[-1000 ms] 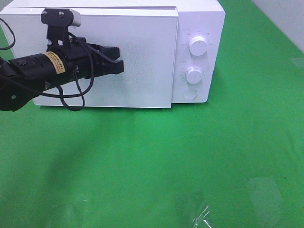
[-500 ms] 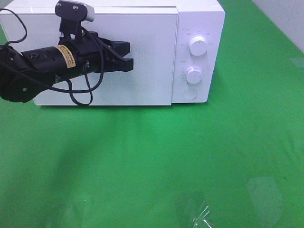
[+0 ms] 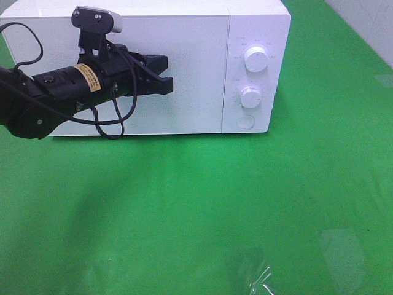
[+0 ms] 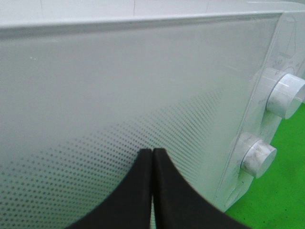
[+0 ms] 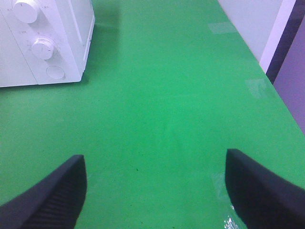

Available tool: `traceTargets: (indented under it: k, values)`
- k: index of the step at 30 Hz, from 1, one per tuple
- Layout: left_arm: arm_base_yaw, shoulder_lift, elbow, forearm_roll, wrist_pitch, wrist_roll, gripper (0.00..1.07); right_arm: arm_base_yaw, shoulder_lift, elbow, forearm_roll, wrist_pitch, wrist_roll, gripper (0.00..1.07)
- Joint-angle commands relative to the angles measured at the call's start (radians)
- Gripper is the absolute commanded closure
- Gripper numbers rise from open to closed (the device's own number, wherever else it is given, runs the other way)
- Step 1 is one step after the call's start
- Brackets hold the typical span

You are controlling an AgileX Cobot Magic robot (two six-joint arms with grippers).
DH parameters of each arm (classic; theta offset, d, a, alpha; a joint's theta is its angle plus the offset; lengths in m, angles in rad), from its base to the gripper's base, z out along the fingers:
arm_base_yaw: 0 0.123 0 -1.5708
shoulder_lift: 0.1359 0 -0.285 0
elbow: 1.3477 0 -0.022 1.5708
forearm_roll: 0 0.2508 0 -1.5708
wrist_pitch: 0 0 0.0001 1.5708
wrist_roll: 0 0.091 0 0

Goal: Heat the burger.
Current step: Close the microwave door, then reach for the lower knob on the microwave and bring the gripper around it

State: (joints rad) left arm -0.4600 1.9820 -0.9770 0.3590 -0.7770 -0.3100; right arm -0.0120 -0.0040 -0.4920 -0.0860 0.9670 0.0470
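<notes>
The white microwave stands at the back of the green table with its door shut flush. The burger is hidden; no view shows it. My left gripper is shut and empty, its tips on or just off the middle of the door; the left wrist view shows the closed fingertips at the dotted door glass. My right gripper is open and empty above bare green cloth to the right of the microwave. It is out of the exterior view.
Two round knobs and a round button sit on the microwave's right panel. Green cloth covers the table. Bits of clear tape lie near the front edge. A wall edge borders the table's right side.
The microwave door was ajar and has swung shut flush. My left gripper moved right and towards the microwave against the door, staying shut.
</notes>
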Motion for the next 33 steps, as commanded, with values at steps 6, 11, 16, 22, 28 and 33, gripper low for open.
traceTargets:
  k: [6, 11, 16, 22, 28, 33]
  values:
    - [0.020, -0.048, -0.024, -0.054, 0.068, -0.072, 1.07, 0.002, -0.027, 0.002, -0.002, -0.008, -0.012, 0.32]
    - [0.020, -0.150, 0.031, 0.046, 0.213, -0.178, 0.77, 0.002, -0.027, 0.002, -0.002, -0.008, -0.012, 0.32]
    - [0.020, -0.260, 0.111, 0.155, 0.331, -0.302, 0.44, 0.002, -0.027, 0.002, -0.002, -0.008, -0.012, 0.32]
    - [0.020, -0.392, 0.165, 0.286, 0.530, -0.441, 0.41, 0.002, -0.027, 0.002, -0.002, -0.008, -0.012, 0.33]
    - [0.020, -0.557, 0.183, 0.363, 0.826, -0.516, 0.41, 0.002, -0.027, 0.002, -0.002, -0.008, -0.012, 0.33]
    - [0.020, -0.599, 0.183, 0.296, 0.950, -0.482, 0.41, 0.002, -0.027, 0.002, -0.002, -0.008, -0.012, 0.33]
